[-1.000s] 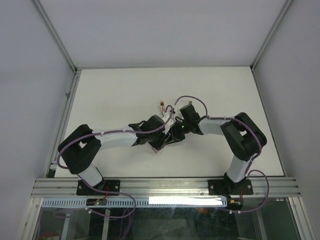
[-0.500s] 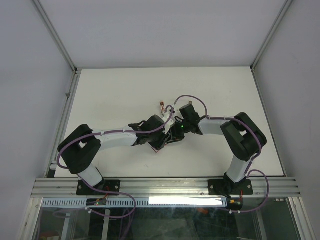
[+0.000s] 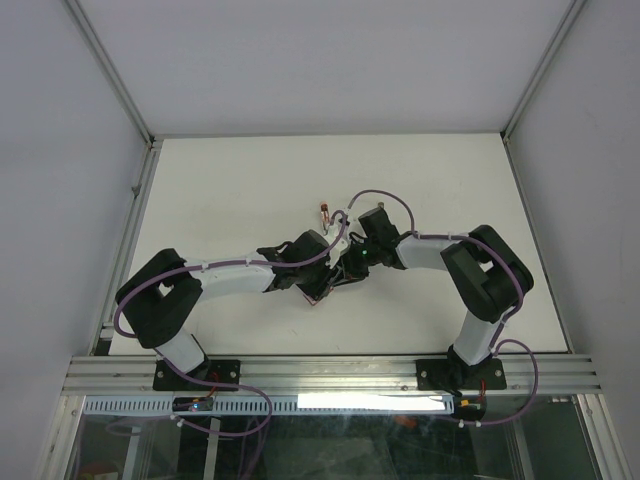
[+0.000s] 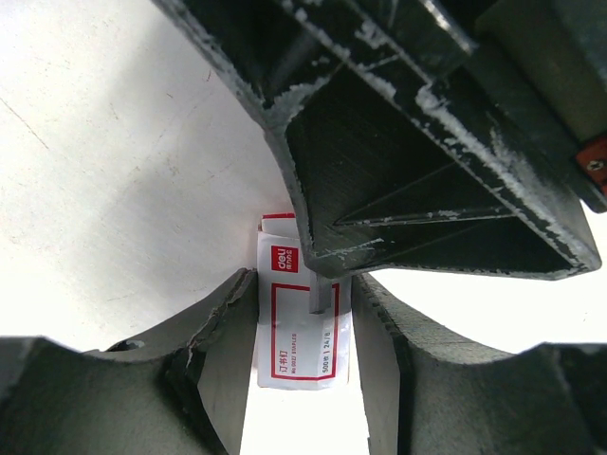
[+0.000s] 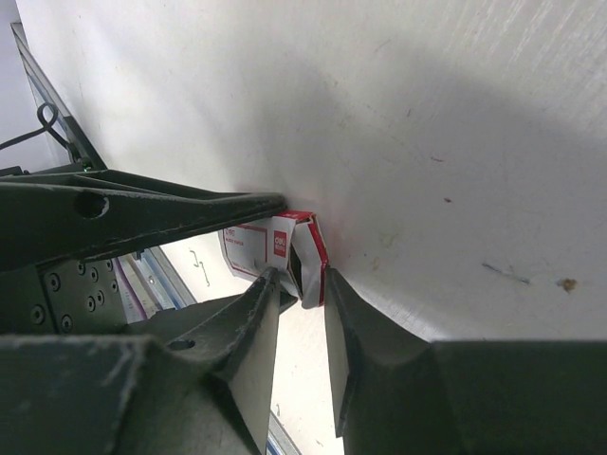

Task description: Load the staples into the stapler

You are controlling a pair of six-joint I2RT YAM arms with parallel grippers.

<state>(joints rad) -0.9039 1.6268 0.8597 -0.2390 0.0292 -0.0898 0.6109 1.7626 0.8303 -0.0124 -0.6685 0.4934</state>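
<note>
The staples box [image 4: 296, 353], white with a red frame and red logo, sits upright between my left gripper's [image 4: 303, 281] fingers, which are shut on its sides. In the right wrist view the box [image 5: 254, 248] has its red-edged end flap open. My right gripper [image 5: 302, 281] is closed narrowly around that open end, with a finger on each side. A short grey strip lies on the box face under the right finger. In the top view both grippers [image 3: 340, 264] meet at mid-table and hide most of the box. I cannot tell which object is the stapler.
The red frame of the staples box shows just under the left gripper. A small reddish metal object [image 3: 326, 211] lies a little behind the grippers. Metal rails run along the table's sides and near edge.
The right wrist has edged slightly toward the left gripper. The left arm has not visibly moved.
</note>
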